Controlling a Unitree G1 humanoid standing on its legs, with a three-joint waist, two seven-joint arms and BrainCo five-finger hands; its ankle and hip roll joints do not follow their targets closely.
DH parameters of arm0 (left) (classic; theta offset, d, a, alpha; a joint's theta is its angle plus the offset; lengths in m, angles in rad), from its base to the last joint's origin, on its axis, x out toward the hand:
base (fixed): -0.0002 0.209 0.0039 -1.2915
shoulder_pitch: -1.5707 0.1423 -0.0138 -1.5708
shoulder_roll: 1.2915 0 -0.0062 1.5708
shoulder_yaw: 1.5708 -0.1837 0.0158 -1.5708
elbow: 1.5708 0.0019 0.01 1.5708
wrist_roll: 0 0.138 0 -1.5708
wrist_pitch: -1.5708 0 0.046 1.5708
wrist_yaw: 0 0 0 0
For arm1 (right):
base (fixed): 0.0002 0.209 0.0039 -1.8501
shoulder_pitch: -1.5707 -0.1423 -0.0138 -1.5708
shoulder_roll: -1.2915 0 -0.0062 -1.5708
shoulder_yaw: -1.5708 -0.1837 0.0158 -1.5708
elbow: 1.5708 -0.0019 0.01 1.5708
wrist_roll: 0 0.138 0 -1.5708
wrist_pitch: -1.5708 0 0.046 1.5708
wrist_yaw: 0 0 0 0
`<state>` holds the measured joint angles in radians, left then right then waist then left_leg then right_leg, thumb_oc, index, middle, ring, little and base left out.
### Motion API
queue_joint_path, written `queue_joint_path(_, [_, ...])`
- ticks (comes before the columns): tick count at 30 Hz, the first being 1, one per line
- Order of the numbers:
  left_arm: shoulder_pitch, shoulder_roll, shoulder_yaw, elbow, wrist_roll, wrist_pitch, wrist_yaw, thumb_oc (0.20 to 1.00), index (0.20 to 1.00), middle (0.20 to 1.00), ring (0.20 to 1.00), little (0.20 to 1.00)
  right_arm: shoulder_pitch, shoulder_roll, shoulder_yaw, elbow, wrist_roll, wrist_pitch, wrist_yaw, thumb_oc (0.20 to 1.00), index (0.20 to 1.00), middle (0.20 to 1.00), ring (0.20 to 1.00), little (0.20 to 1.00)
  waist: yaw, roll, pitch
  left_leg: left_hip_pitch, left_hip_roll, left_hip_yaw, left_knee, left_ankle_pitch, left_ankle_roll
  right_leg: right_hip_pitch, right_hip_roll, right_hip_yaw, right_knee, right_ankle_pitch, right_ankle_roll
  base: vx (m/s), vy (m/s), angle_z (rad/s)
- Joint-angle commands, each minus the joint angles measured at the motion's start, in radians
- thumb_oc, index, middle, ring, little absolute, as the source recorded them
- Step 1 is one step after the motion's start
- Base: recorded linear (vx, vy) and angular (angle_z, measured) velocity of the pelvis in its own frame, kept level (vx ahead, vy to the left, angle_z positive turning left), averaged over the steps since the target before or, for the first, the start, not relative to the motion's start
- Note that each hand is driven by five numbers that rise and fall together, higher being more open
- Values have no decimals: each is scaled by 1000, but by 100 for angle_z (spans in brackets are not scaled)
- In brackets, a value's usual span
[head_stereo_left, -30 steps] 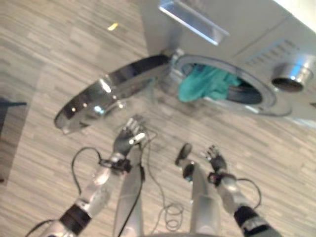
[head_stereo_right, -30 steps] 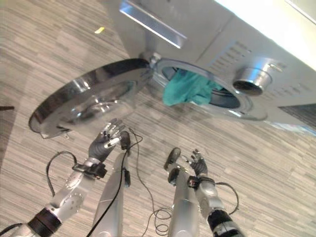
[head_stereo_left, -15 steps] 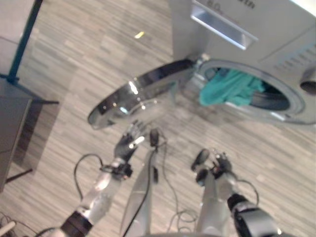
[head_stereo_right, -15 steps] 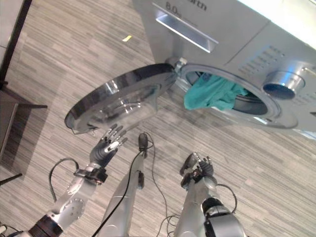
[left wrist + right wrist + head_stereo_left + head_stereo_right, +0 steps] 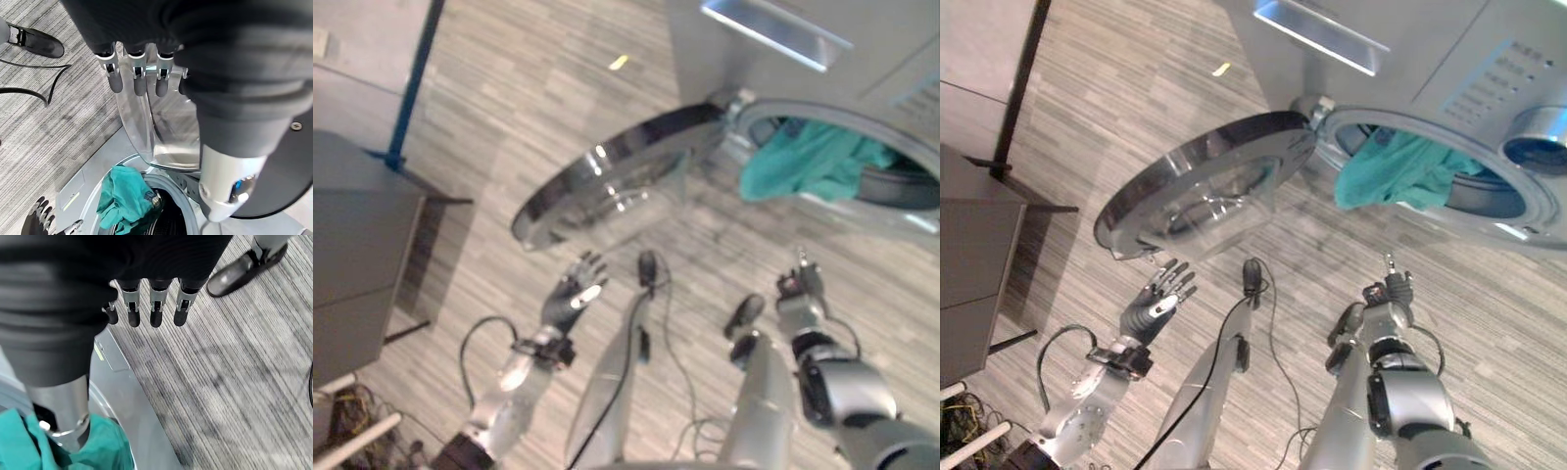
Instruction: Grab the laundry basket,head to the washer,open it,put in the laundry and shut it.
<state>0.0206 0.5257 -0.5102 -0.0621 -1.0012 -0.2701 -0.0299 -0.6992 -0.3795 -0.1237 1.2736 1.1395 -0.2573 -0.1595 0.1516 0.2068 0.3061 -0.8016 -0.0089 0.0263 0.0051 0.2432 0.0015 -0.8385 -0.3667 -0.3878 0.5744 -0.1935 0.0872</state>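
The fingers (image 5: 1172, 282) of the left hand (image 5: 1154, 302) are straight and spread, holding nothing, and they point up at the round washer door (image 5: 1205, 184), just below its lower rim and not touching it. I think the hand sits there because the door has to be pushed shut, and flat fingers are good for pushing. The door hangs wide open from its hinge at the left side of the washer (image 5: 1410, 69) opening, so the glass bowl faces sideways, toward me. The right hand (image 5: 800, 291) is lower down on the right, out over the floor in front of the washer, with its fingers straight too and nothing in them. The green laundry (image 5: 811, 166) is in the drum, but part of it droops over the front lip of the opening. That bit may get pinched if the door swings closed now, so I think it should be tucked in deeper first, maybe by the right hand, which is nearer to it. A grey cabinet (image 5: 357, 255) stands well apart at the left.
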Motion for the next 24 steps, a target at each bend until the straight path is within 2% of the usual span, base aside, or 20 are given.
queue_joint_path(1, [-2, -17, -28, -84, 12, -22, -35, 1000, 1000, 1000, 1000, 1000, -33, -71, -35, 33, 35, -19, 13, 1000, 1000, 1000, 1000, 1000, 40, 63, 21, 20, -56, 10, -35, -162, 42, 40, 56, -8, -131, -19, 17, -3, 23, 8])
queue_joint_path(9, [-13, -12, -15, -128, 0, -37, -30, 1000, 1000, 1000, 1000, 1000, -142, -165, -94, 70, 112, -38, 13, 1000, 1000, 1000, 1000, 1000, 82, 112, 34, -35, -80, 12, -17, -165, 49, -28, 30, -4, -84, -36, 25, -3, 35, 8])
queue_joint_path(24, [-5, 14, 5, -152, 21, -48, -31, 1000, 1000, 1000, 1000, 1000, -312, -287, -70, 104, 161, -46, 45, 1000, 1000, 1000, 1000, 1000, 129, 148, 50, -132, -94, 26, 28, -174, 51, -134, -3, 15, -6, -60, 38, 5, 7, 3])
